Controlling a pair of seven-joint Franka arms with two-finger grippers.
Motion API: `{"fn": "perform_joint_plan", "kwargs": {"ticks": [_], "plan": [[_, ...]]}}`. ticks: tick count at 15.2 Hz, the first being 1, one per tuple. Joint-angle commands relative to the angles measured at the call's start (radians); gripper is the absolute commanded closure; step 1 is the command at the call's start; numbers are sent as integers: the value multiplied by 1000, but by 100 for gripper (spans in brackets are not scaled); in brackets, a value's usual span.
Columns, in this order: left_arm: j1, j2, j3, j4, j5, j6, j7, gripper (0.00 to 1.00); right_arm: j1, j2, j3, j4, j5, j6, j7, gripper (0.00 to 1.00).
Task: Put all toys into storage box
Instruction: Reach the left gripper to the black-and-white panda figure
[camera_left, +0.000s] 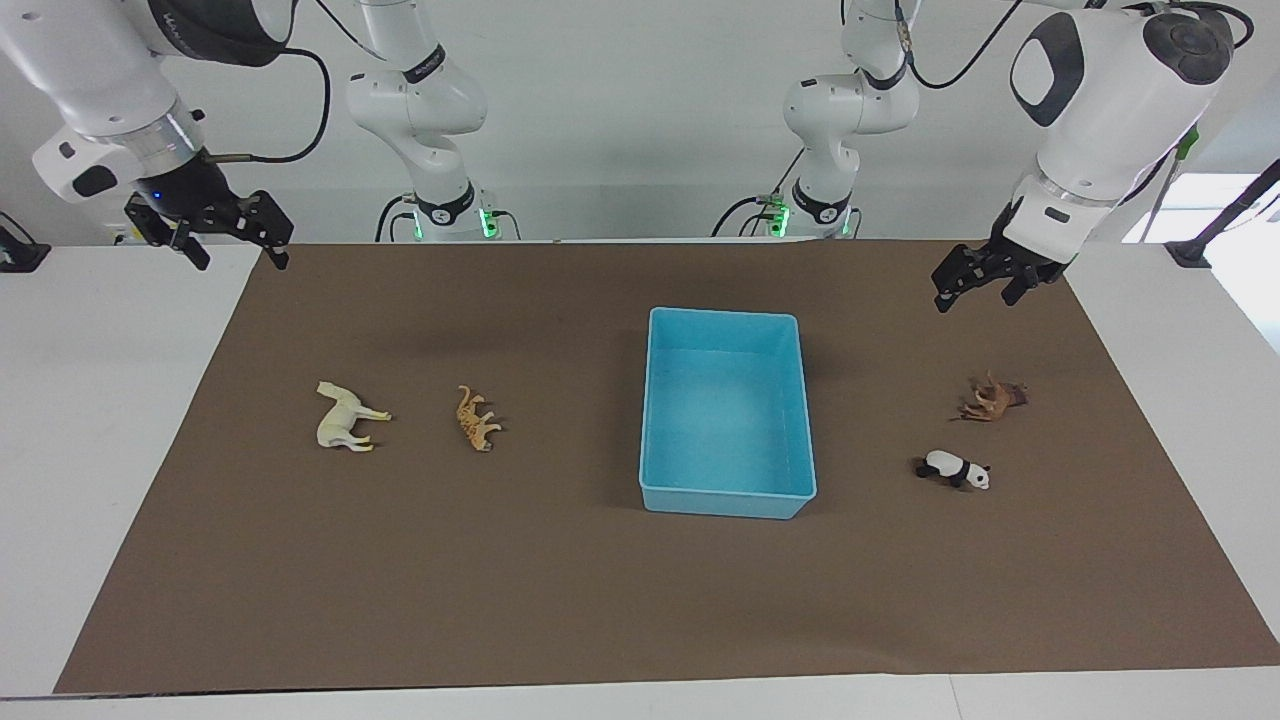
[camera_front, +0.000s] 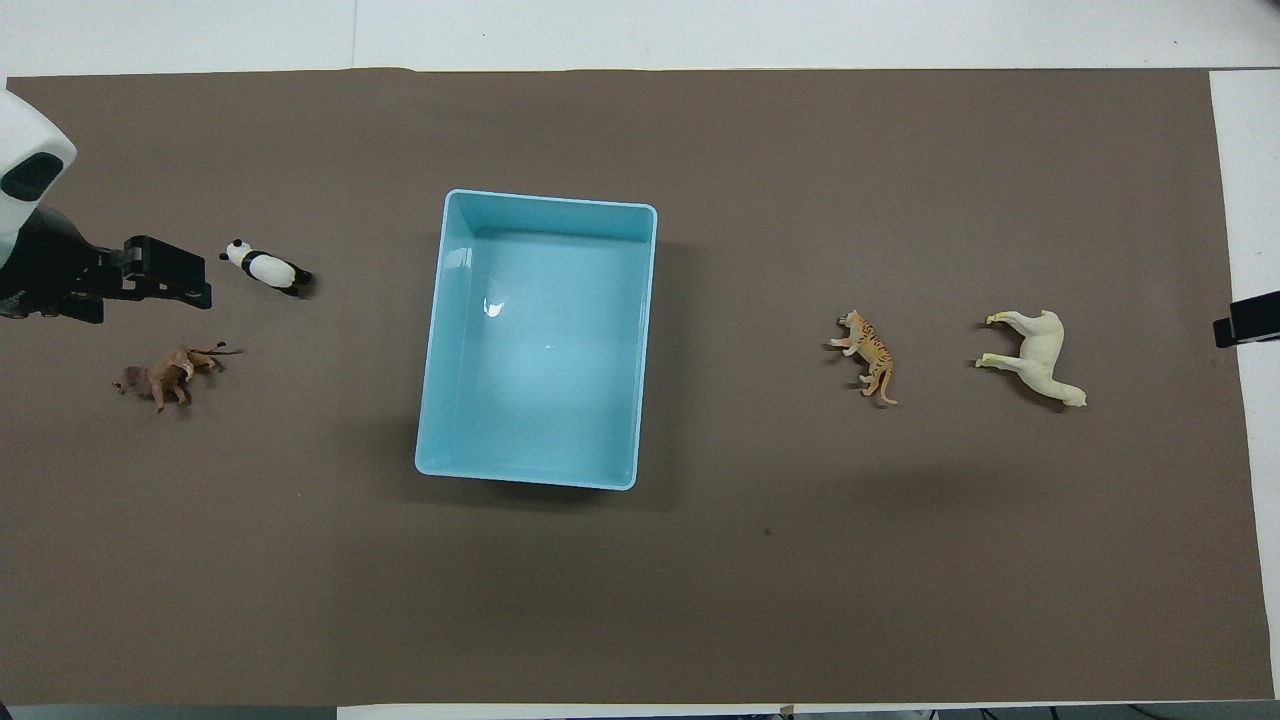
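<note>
A white bench (camera_left: 100, 480) stands by a plain white wall, and a big brown mat (camera_left: 560, 600) covers most of its top. In the middle of the mat sits the storage box (camera_left: 727, 497), a light blue bin with low walls and round corners. There is nothing in it; its smooth floor shines a little.

All four toys lie on the mat outside the box. Toward the right arm's end lies the cream-white horse (camera_left: 345, 417), on its side. Between the horse and the box lies the orange spotted cat (camera_left: 477, 418), also on its side. Toward the left arm's end lies the brown maned animal (camera_left: 992, 398), tipped over with its legs out. The black-and-white panda (camera_left: 957, 469) is near it, a bit farther from the robots.

The left gripper (camera_left: 985, 280) hangs in the air over the mat's corner at the left arm's end, above the brown animal and the panda. Its fingers are spread wide and hold nothing.

The right gripper (camera_left: 225, 240) hangs in the air over the edge of the mat at the right arm's end. Its fingers are spread wide too, and they hold nothing. Neither gripper touches any toy.
</note>
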Motion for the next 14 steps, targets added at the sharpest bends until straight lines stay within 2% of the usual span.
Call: {"fn": "perform_joint_plan", "kwargs": {"ticks": [1, 6, 8, 12, 14], "plan": [[-12, -13, 12, -19, -6, 5, 13, 0, -5, -20, 2, -21, -8, 4, -16, 0], [-4, -15, 14, -23, -6, 9, 5, 0, -5, -20, 2, -21, -8, 4, -16, 0], [4, -35, 14, -63, -6, 23, -2, 0, -5, -20, 2, -21, -8, 4, -16, 0], [21, -33, 15, -118, -6, 227, -164, 0, -5, -20, 2, -21, -8, 4, -16, 0], [48, -4, 15, -143, -6, 291, -209, 0, -4, -20, 2, -21, -8, 4, -16, 0]]}}
